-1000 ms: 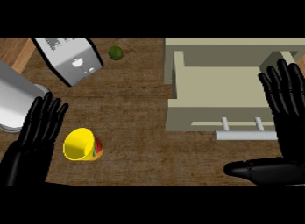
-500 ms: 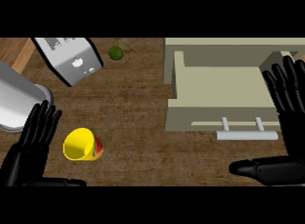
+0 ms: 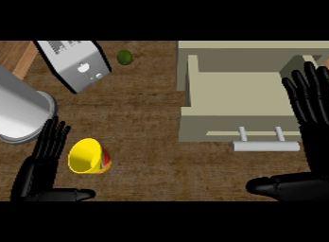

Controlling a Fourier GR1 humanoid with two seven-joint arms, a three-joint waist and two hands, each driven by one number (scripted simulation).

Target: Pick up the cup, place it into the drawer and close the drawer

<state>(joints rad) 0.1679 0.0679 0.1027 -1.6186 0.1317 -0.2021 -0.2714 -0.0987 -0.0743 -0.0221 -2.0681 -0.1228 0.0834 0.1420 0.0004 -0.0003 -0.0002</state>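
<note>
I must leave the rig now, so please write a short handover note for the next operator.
Left hand: open, fingers straight, close beside the yellow cup, not holding it.
Right hand: open, at the right edge of the drawer, holding nothing.
Cup: upright on the counter, left of the drawer.
Drawer: pulled open, nothing visible inside.
Done: nothing yet; the drawer is open.
Left: grasp the cup, place it in the drawer, close the drawer.
</note>
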